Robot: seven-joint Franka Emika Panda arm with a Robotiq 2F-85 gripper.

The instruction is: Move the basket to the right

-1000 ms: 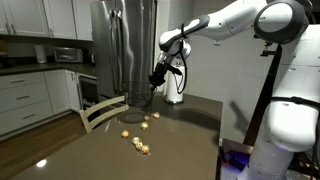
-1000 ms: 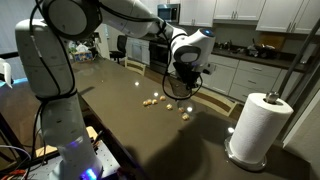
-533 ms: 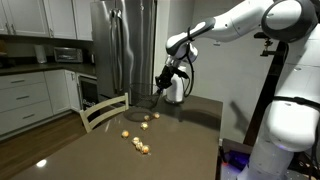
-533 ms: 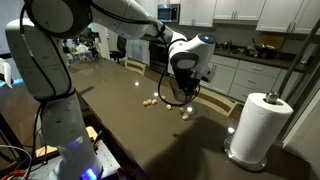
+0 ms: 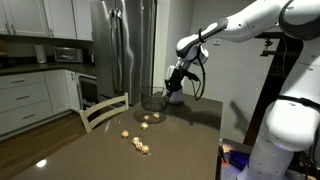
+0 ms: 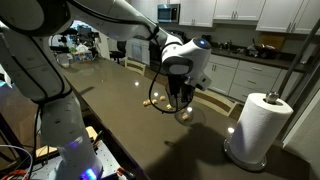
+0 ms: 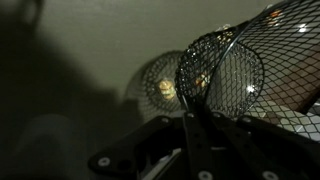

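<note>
The pincer (image 5: 173, 88) is closed on the rim of the wire-mesh basket (image 5: 152, 102). The basket is over the tabletop (image 5: 185, 140), beside scattered yellow pieces (image 5: 138, 143). The pincer is not touching the tabletop.

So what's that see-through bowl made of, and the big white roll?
The basket looks like dark wire mesh, probably metal: thin crossing strands you can see through, with small glints. The white roll looks like soft, matte paper, likely paper towel.
</note>
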